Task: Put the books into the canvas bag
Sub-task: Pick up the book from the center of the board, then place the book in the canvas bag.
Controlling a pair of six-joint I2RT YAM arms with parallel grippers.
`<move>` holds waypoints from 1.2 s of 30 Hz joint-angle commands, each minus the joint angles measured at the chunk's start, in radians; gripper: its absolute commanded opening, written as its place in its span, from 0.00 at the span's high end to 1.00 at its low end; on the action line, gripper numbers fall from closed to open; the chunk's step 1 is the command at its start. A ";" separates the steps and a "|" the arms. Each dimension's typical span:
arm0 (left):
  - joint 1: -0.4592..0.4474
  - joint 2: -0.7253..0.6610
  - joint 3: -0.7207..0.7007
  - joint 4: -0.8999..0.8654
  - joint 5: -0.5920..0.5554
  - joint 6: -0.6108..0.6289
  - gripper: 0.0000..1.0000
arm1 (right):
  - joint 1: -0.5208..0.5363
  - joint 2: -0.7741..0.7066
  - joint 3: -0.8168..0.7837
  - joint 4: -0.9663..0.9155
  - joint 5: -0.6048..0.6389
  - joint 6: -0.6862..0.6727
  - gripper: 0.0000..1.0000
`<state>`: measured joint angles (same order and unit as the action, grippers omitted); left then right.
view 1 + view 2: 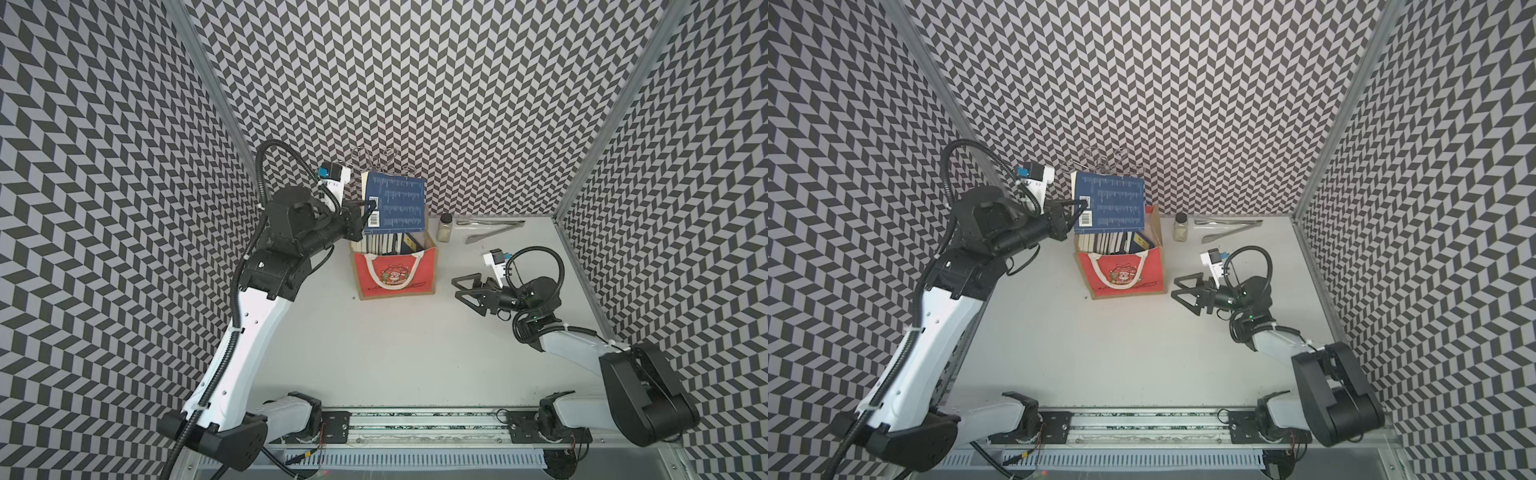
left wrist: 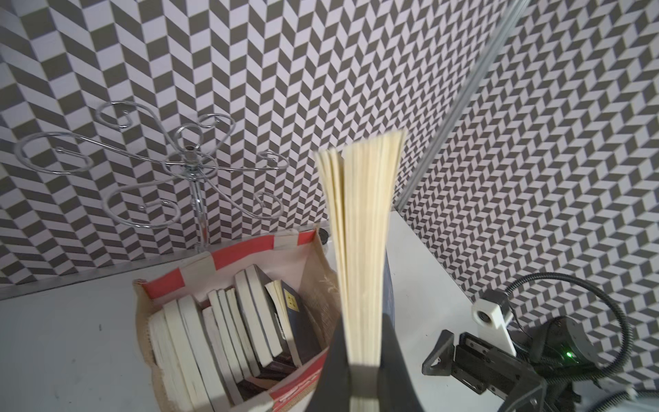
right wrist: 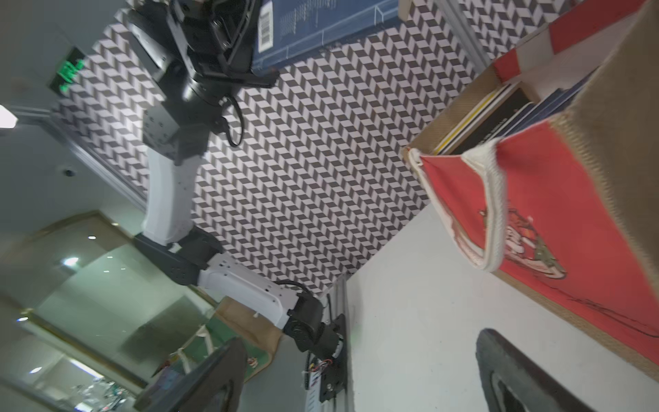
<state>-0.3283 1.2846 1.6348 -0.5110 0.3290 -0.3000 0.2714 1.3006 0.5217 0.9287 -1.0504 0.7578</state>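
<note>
While a navy blue book (image 1: 395, 201) was held raised over the canvas bag (image 1: 397, 280), the left gripper (image 1: 369, 206) was seen clamped shut on the book's barcode corner, with the back cover turned up toward both top views. In the left wrist view the fanned page edges were shown pinched between the jaws. Whether the book's lower edge touched the bag's far rim could not be told, since that rim was hidden behind the cover. The bag was stood upright near the middle of the bench's (image 1: 374, 357) far edge, its red printed panel faced toward the near edge. Other books (image 1: 384, 243) were packed on end inside it, side by side. The right gripper (image 1: 465, 291) was hung low over the bench beside the bag's right side, apart from it, with jaws spread wide and nothing held between them. A jar (image 1: 445, 227) and metal tongs (image 1: 490, 223) were laid toward the far right corner, and a wire stand (image 2: 185, 167) was placed behind the bag.
</note>
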 commanded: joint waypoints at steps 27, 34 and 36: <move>-0.130 0.290 0.081 -0.134 -0.278 -0.116 1.00 | -0.012 -0.317 0.027 -0.682 0.495 -0.403 0.01; -0.143 0.339 0.071 -0.113 -0.260 -0.126 1.00 | -0.012 -0.304 0.027 -0.671 0.486 -0.398 0.01; -0.147 0.374 0.092 -0.118 -0.247 -0.126 1.00 | -0.012 -0.305 0.027 -0.675 0.487 -0.400 0.01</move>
<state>-0.4652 1.6108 1.7023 -0.6598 0.0719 -0.4149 0.2649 1.0004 0.5541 0.2214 -0.5648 0.3737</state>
